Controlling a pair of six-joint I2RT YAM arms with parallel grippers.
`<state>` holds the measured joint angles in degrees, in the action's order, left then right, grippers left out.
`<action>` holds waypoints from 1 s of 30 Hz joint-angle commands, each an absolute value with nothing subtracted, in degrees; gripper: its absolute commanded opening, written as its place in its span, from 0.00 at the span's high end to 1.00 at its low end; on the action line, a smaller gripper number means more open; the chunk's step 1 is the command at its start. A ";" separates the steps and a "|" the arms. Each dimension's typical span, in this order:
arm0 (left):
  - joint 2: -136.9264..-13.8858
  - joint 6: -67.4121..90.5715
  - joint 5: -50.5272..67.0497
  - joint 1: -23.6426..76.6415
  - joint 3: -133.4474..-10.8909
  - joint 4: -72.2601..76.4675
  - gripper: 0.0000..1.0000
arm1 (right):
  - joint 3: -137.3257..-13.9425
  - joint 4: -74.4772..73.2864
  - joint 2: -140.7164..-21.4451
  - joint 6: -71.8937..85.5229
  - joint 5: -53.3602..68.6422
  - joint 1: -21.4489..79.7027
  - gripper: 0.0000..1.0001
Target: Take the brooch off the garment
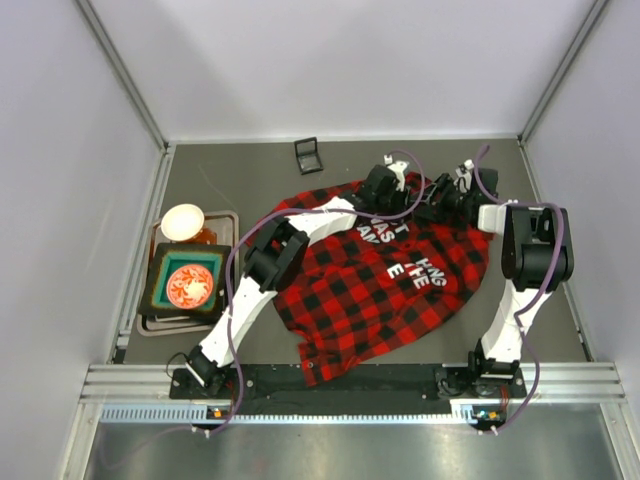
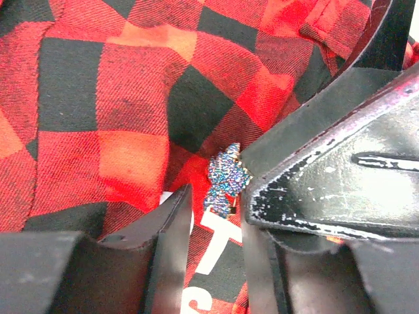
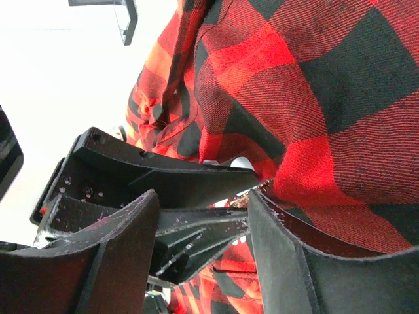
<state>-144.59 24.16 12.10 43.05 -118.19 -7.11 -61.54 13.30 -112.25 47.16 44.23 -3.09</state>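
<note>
Left gripper (image 2: pixel 217 196) straddles brooch (image 2: pixel 226 178) on garment (image 2: pixel 98 104)

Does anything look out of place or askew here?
The plaid shirt lies rumpled and skewed, its white lettering only partly readable. The brooch sits tilted between the left gripper's fingers. Nothing looks spilled.
</note>
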 commanded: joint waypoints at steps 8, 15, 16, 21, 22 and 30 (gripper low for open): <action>-141.94 27.68 15.46 41.49 -115.85 -2.29 0.65 | -62.49 4.67 -105.38 37.01 35.95 -2.29 0.38; -141.86 31.55 19.25 40.26 -114.52 1.13 0.66 | -62.58 4.92 -106.08 37.35 34.98 -1.58 0.38; -141.77 31.99 19.42 40.25 -114.52 1.49 0.66 | -62.67 4.92 -106.17 37.35 34.81 -1.41 0.39; -140.63 31.99 19.95 40.25 -113.38 1.93 0.67 | -63.19 5.01 -107.13 38.41 34.19 -0.79 0.46; -140.36 32.08 20.13 40.25 -112.86 2.11 0.67 | -63.37 5.10 -107.23 38.50 34.36 -0.70 0.46; -140.19 33.31 22.76 40.17 -112.68 2.64 0.62 | -64.25 6.41 -109.86 41.39 34.80 -0.35 0.50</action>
